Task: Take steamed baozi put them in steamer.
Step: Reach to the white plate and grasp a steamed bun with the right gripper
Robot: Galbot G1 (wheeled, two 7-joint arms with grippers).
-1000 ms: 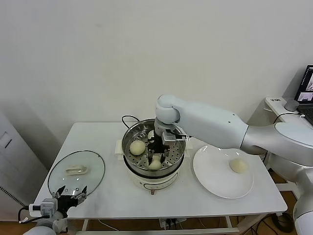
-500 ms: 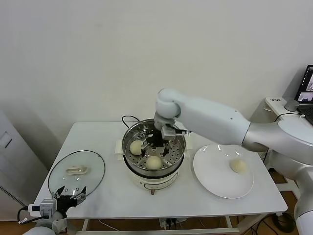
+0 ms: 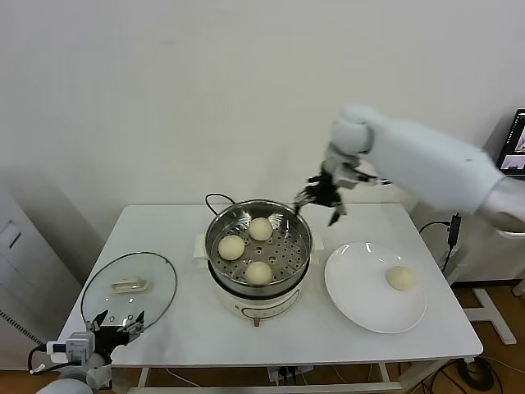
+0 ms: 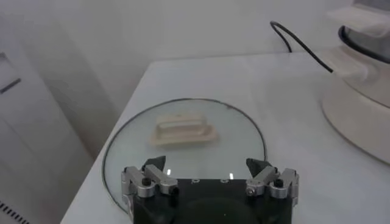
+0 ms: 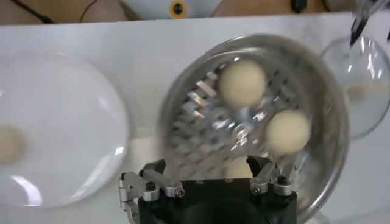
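The steamer [image 3: 305, 256] stands mid-table with three steamed baozi on its perforated tray: one at the left [image 3: 231, 246], one at the back [image 3: 261, 228], one at the front [image 3: 258, 272]. A fourth baozi [image 3: 401, 278] lies on the white plate [image 3: 361, 289]. My right gripper [image 3: 321, 198] hangs open and empty, raised above the steamer's far right rim. Its wrist view looks down on the steamer [image 5: 332, 103], its three baozi [image 5: 242, 83] [image 5: 287, 131] and the open right gripper [image 5: 207, 167]. My left gripper [image 3: 120, 321] rests open at the table's front left corner.
A round glass lid [image 3: 156, 283] with a white handle [image 4: 183, 129] lies flat at the table's left, just beyond the left gripper [image 4: 206, 164]. The steamer's black cord [image 3: 215, 198] runs off behind it. The plate [image 5: 61, 122] sits right of the steamer.
The right gripper opened and left a baozi at the front of the steamer tray, then rose and swung back and right, out of the pot. The left arm has not moved.
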